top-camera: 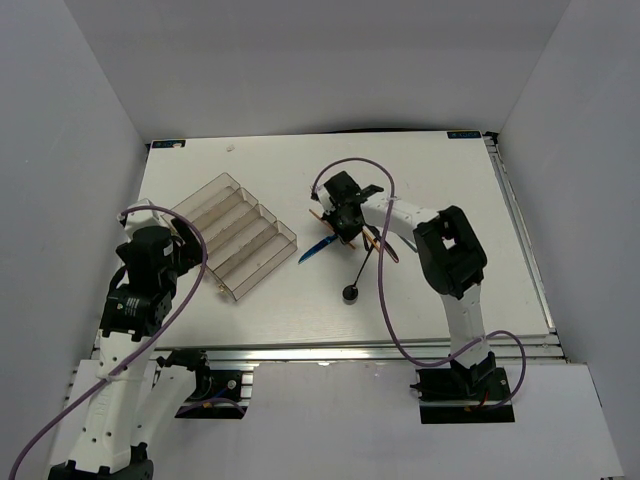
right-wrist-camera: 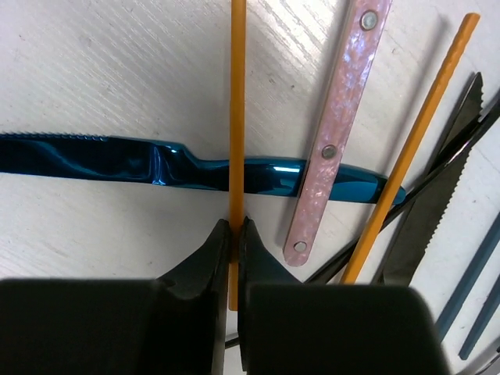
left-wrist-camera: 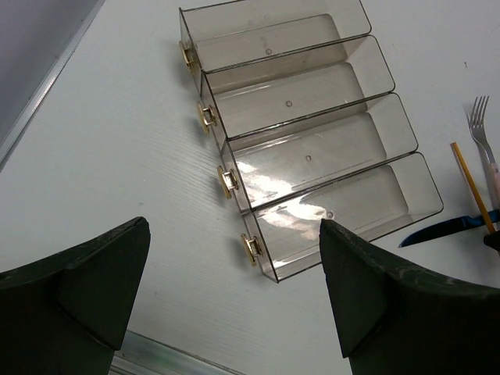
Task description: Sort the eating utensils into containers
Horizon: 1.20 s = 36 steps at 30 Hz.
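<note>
The white table carries everything. The clear plastic organiser tray with long parallel compartments lies at an angle on its left half. The heap of loose eating utensils sits well apart from it, near the middle.

As far as the top and left wrist views show, every compartment of the tray is bare, so I judge that no piece has been sorted and nearly the whole job is left.

The left gripper hangs just short of the tray's near end, jaws spread wide and holding nothing. The right gripper is down in the heap, its jaws pinched narrow on a slim orange stick. This looks like the first pick just begun. Whether the stick is off the table, I cannot tell.

That stick crosses over the shiny blue knife. Beside it, a pink speckled handle with rivets also lies across the blue knife. Then come a second orange stick and a dark serrated blade.

A black spoon pokes out of the heap towards the arms, and a silver fork shows at the heap's tray-side edge
</note>
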Available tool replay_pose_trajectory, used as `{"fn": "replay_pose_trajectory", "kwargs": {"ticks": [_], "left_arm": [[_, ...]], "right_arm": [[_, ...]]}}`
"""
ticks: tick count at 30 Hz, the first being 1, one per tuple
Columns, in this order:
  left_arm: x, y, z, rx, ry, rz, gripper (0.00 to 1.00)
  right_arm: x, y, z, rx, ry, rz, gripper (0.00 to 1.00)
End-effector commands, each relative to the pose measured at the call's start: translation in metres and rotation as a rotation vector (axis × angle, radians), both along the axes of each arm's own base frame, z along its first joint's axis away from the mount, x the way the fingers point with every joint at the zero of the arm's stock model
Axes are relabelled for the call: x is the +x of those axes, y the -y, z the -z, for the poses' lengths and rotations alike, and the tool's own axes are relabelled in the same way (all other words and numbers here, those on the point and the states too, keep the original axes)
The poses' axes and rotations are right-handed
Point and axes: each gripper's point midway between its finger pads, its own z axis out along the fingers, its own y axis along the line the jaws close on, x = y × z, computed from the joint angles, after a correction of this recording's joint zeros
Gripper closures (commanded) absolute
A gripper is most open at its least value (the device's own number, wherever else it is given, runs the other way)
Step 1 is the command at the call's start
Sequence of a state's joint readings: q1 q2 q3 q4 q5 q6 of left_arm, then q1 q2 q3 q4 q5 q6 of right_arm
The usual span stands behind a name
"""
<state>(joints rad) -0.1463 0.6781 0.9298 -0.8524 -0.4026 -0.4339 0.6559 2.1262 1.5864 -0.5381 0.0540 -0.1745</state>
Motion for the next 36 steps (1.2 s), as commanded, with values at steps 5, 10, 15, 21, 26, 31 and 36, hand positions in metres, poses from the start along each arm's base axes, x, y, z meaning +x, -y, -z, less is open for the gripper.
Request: {"fn": "replay_pose_trajectory", "kwargs": {"ticks": [5, 10, 15, 21, 26, 31, 36], "left_arm": [[0.008, 0.015, 0.000, -0.036, -0.002, 0.071, 0.02], [0.026, 0.087, -0.023, -0.301, 0.070, 0.362, 0.02], [0.048, 0.158, -0.060, -0.668, 0.240, 0.612, 0.02], [0.062, 0.188, -0.071, -0.796, 0.287, 0.674, 0.02], [0.070, 0.199, -0.057, -0.788, 0.234, 0.659, 0.11], [0.073, 0.196, -0.040, -0.756, 0.170, 0.617, 0.31], [0.074, 0.198, -0.041, -0.746, 0.158, 0.631, 0.62]], "right_arm": [[-0.023, -0.011, -0.031, 0.097, 0.005, -0.017, 1.00], [-0.053, -0.048, -0.107, 0.427, -0.031, 0.050, 1.00], [-0.101, -0.082, -0.165, 0.819, -0.170, 0.037, 1.00], [-0.152, -0.102, -0.224, 1.100, -0.293, -0.080, 1.00], [-0.165, -0.114, -0.251, 1.142, -0.308, -0.151, 1.00], [-0.176, -0.127, -0.253, 1.136, -0.320, -0.193, 1.00], [-0.178, -0.137, -0.251, 1.129, -0.338, -0.217, 1.00]]}}
